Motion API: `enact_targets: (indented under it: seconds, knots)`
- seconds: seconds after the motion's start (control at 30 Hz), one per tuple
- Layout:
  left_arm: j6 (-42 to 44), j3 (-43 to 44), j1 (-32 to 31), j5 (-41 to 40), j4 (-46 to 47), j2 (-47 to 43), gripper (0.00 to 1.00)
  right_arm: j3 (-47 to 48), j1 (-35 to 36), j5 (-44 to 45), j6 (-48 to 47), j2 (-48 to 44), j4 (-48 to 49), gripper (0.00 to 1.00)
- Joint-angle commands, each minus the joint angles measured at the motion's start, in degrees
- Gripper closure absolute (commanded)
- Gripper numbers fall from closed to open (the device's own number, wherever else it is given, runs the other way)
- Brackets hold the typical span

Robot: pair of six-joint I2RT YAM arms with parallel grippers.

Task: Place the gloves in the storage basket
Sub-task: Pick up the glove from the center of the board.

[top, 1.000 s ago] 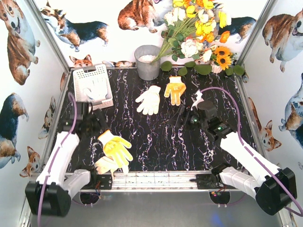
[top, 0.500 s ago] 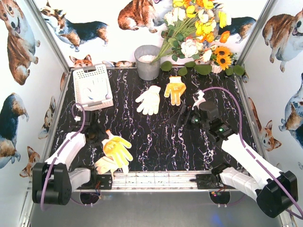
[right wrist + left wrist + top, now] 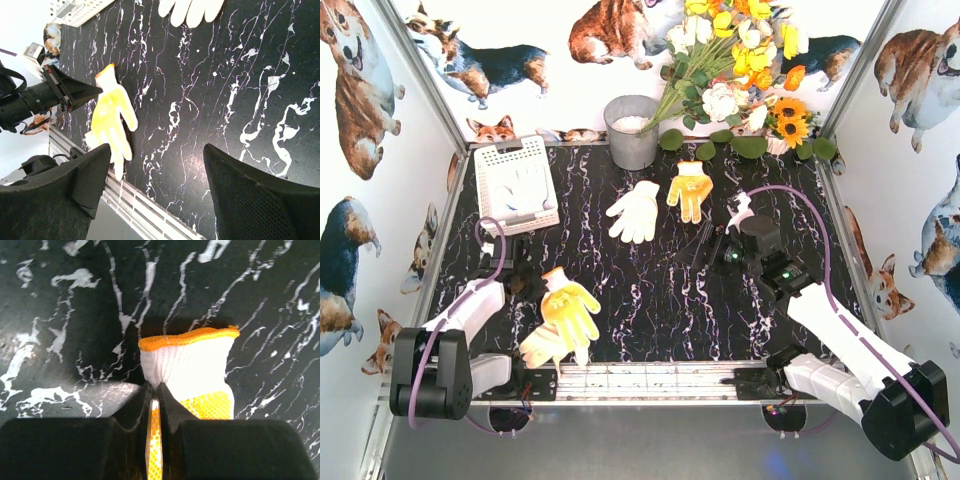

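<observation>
Left gripper [image 3: 154, 390] pinching yellow glove [image 3: 190, 365] cuff, plain only from wrist view; right gripper [image 3: 157, 155] spread wide

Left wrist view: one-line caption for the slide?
Left gripper shut on the orange-trimmed cuff of a yellow glove on the black marbled tabletop.

Nothing written could be read in any view. The gloves [image 3: 570, 305], the basket [image 3: 510, 152], the bucket [image 3: 632, 140] and the worktop [image 3: 660, 290] carried no legible words, numbers or brand marks.
</observation>
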Motion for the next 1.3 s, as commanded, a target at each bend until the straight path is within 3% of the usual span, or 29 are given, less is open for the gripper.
enact_targets:
  seconds: [0.0,0.17,0.33,0.53,0.7,0.87,1.07,1.27]
  knots:
    - [4.6,2.3,-1.5,3.4,5.9,-1.5,1.00,0.5,-0.4,0.9,-0.6,-1.0,3.0,0.24]
    - [8.9,7.0,-5.4,10.2,11.0,-1.2,1.00,0.9,-0.4,-0.1,-0.5,0.6,4.8,0.23]
    - [11.8,11.9,-13.4,16.6,15.5,2.5,1.00,0.7,-0.4,-2.8,-0.6,2.2,7.3,0.23]
    - [12.3,20.5,-19.9,29.7,19.2,7.5,1.00,4.3,-0.4,-10.5,-9.0,4.0,6.2,0.18]
    - [15.9,28.7,-23.4,39.7,13.1,10.4,1.00,10.1,-0.4,-21.3,-17.6,6.7,2.1,0.16]
    - [22.3,36.0,-26.4,44.7,2.3,12.0,1.00,13.8,-0.4,-22.1,-24.3,7.2,-1.8,0.14]
    - [22.8,37.6,-29.0,47.8,0.8,11.7,1.00,19.1,-0.4,-21.3,-31.0,9.3,-8.5,0.13]
    - [23.1,38.5,-30.7,48.4,0.4,12.1,1.00,21.9,-0.1,-31.8,-30.6,12.9,-8.7,0.15]
